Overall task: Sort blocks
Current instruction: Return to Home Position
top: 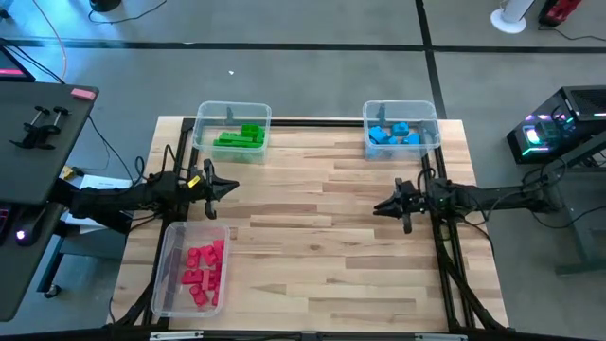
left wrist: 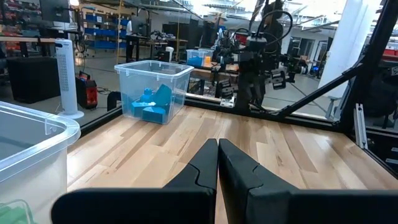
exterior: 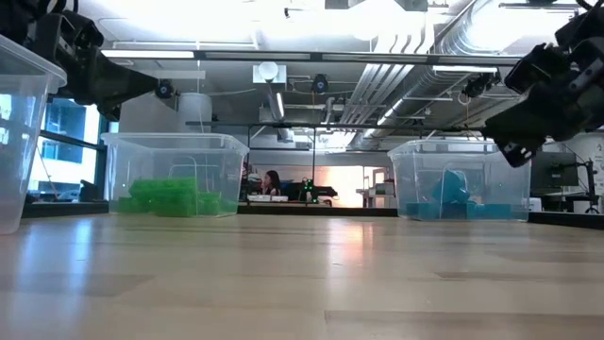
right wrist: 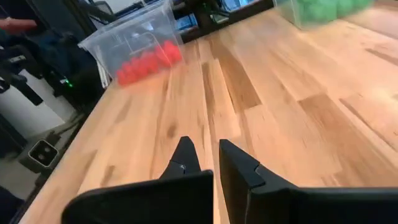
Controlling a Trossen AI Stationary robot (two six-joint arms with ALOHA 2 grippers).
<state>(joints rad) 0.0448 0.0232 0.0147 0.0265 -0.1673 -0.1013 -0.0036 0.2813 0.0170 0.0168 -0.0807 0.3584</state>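
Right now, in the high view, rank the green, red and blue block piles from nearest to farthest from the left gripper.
1. Green blocks: in the top-left bin, just above the left gripper in the picture.
2. Red blocks: in the bottom-left bin, somewhat farther, on the gripper's other side.
3. Blue blocks: in the top-right bin, clearly farthest, across the table.

Open table (top: 322, 232) centre, bins (top: 234, 106) at three corners
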